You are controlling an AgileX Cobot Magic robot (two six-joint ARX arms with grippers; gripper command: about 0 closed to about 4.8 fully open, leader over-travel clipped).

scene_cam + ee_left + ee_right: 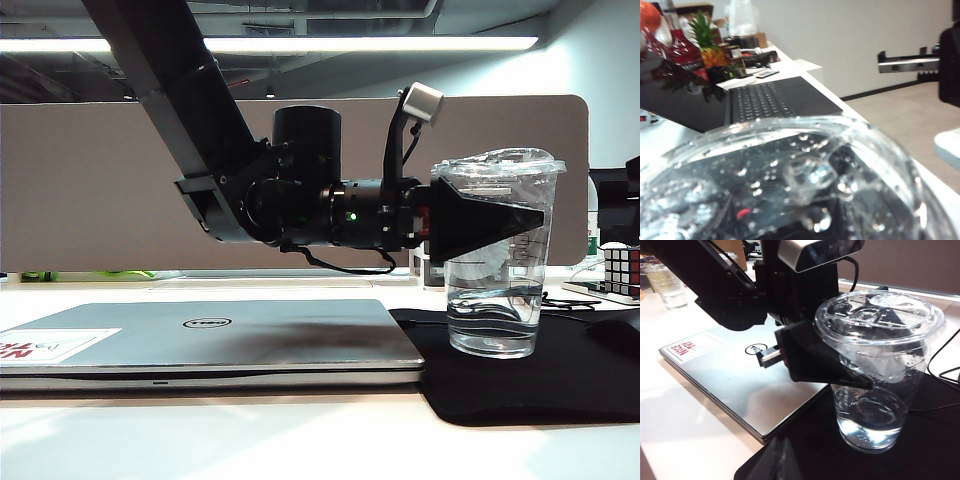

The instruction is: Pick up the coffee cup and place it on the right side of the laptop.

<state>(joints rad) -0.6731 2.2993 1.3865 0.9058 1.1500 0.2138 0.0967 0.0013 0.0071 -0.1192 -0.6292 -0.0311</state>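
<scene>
Surface (300, 440), white, carrying all objects. Laptop (210, 340), silver-grey and closed, lies flat on the left part of the surface; its lid bears a round Dell logo and, at one corner, a white sticker with red lettering too cropped to read fully. Black mat (560, 385) lies against the laptop's right edge. Left arm reaches in from the upper left of the exterior view, its left hand (490, 225) level and pointing right, with the black fingers (815, 360) opening around the upper half of the coffee cup (495, 260), one finger on each side just under the lid rim; the hand is releasing the cup. Coffee cup is tall, clear plastic, with a clear domed lid wet with droplets inside, faint printed side markings, and a little clear liquid at the bottom. It stands upright on the black mat, just right of the laptop. Rubik's cube (620, 268) sits behind at the far right. Right hand is clenched.
</scene>
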